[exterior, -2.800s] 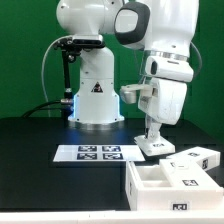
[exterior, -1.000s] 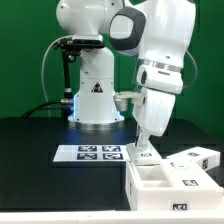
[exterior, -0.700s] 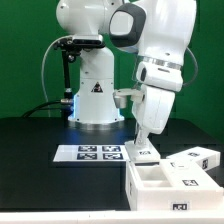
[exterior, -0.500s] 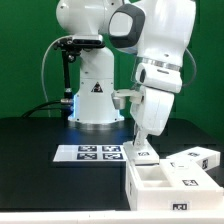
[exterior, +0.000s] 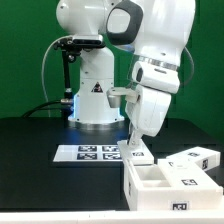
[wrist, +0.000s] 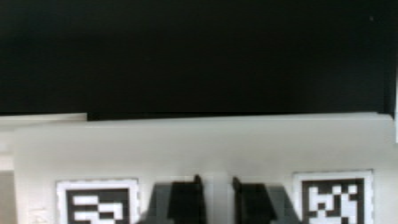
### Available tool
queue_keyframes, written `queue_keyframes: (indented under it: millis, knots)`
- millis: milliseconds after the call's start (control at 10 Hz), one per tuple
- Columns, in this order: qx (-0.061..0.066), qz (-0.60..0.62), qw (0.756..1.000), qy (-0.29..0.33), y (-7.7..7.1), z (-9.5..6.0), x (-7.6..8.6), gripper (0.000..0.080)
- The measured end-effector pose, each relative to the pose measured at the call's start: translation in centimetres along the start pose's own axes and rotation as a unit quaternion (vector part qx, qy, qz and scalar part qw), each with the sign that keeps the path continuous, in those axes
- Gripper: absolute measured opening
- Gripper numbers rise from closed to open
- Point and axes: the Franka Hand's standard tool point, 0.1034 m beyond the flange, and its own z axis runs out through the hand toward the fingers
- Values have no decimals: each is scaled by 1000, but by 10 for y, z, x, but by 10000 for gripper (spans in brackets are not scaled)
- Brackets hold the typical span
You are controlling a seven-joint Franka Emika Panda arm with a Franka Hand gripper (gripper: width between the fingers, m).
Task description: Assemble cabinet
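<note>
My gripper [exterior: 135,147] is shut on a flat white cabinet panel [exterior: 141,156] with tags, holding it by the raised grip between them low over the black table, just behind the cabinet body. In the wrist view the gripper [wrist: 212,203] has its two dark fingers closed on a thin white strip of the panel [wrist: 196,145], with a tag on each side. The white box-shaped cabinet body [exterior: 150,190] lies open side up at the front on the exterior view's right. Another white tagged panel [exterior: 196,158] lies behind the body to the right.
The marker board [exterior: 90,152] lies flat on the table to the exterior view's left of the held panel, close to it. The robot's base [exterior: 93,95] stands behind it. The table is black.
The arm has swung toward the exterior view's left, carrying the white panel from beside the right-hand panel to the edge of the marker board.
</note>
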Motion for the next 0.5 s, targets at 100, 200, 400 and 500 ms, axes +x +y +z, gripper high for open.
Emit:
queue_keyframes:
  millis: [100,200,400,500]
  knots:
    - [1,0,1000,-1,0,0,2,64]
    - [1,1,1000,0,-1,0,7,64]
    - [-2,-6,1000,2,0,-4,15,64]
    - [-3,-10,1000,3,1,-4,16,64]
